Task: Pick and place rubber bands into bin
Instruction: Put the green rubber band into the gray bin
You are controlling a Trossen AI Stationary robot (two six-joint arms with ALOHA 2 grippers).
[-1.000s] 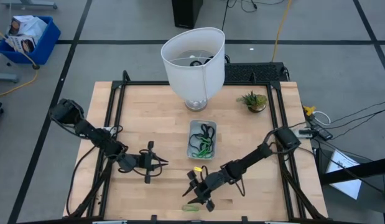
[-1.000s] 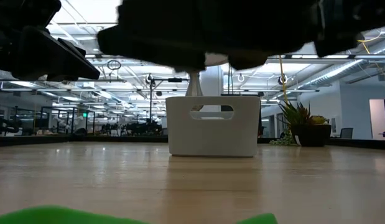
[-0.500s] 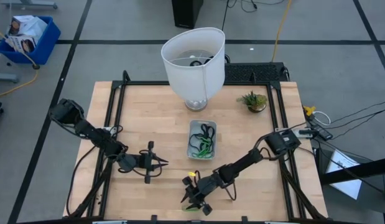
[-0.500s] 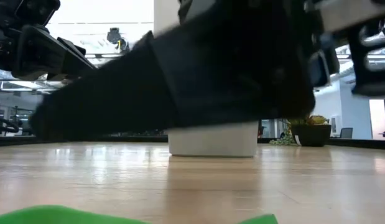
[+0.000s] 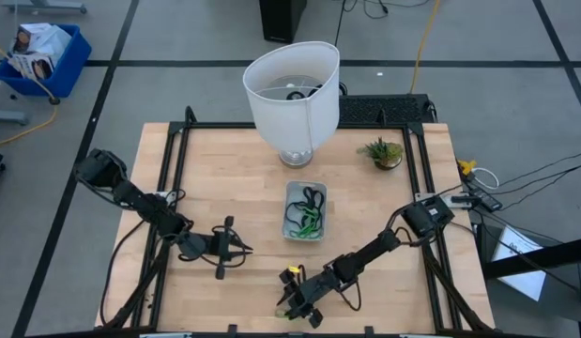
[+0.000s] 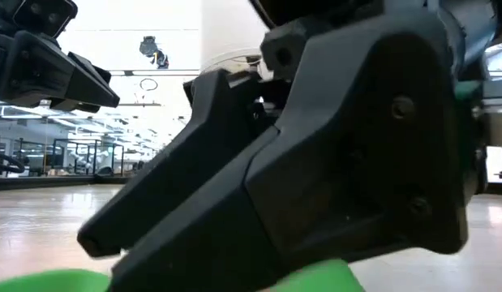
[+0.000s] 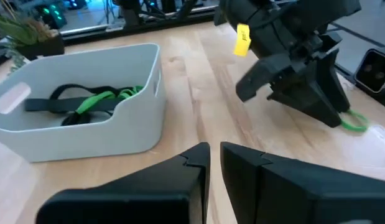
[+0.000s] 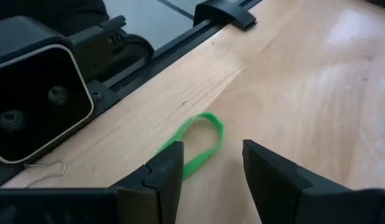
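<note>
Straddling a light-green rubber band [image 8: 195,146] near the table [image 5: 252,188] edge, the right pincer [image 8: 208,171], fingers spread, may pinch wood only, the flat loop slipping free; left pincer [image 7: 214,165] nearly pressed together

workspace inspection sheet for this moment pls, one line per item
surface: wooden table with a black frame around it
job's things: bin at table centre holds black and green rubber bands; one loose green band lies at the near edge
clutter: white lampshade-like bucket and small potted plant at the far side
grippers: right gripper open, low over the loose green band; left gripper shut, waiting left of the bin
cables: yellow cord on the floor
surroundings: blue crate on the floor, open office behind
</note>
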